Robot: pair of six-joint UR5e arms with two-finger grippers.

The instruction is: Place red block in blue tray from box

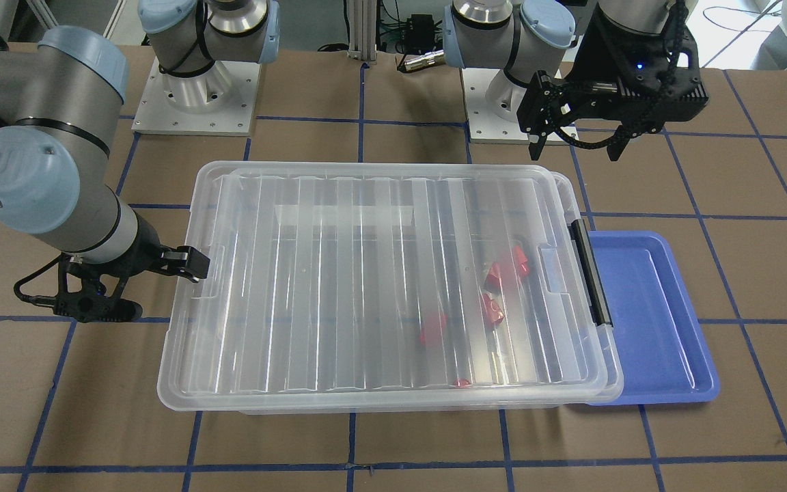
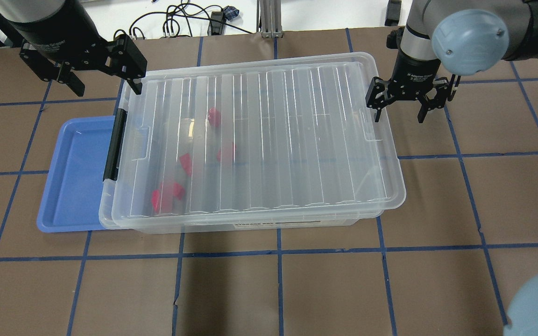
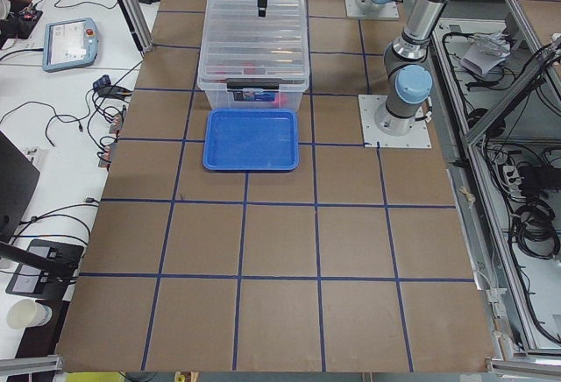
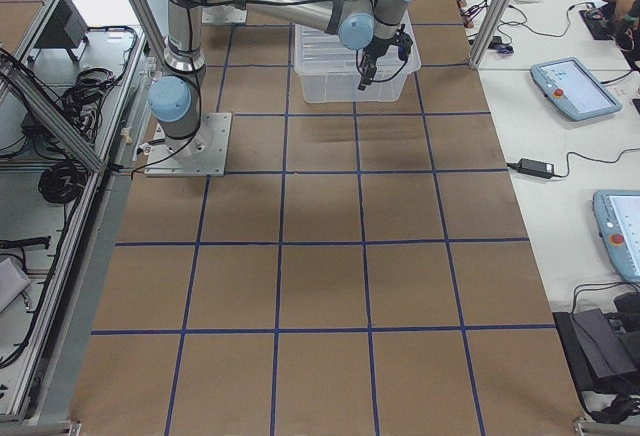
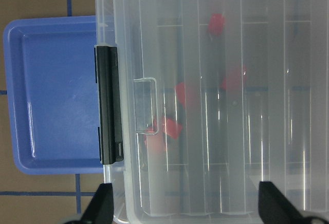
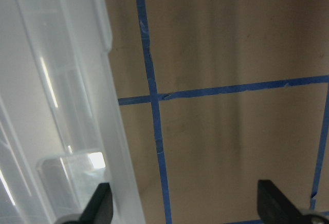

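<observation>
While lidded, box (image 2: 297, 140) w/ red block (image 2: 213, 116) inside

Box (image 2: 297, 140): translucent clear plastic, lid ribbed in parallel bands; latch handle (image 2: 112, 144) black. Red pieces (image 2: 226, 152) inside: bright red, blurred pinkish through the lid. Blue tray (image 2: 70, 182), at the box's 9 o'clock in the overhead view: uniform periwinkle blue. Table (image 2: 325, 289): brown, gridded with blue tape lines.
</observation>
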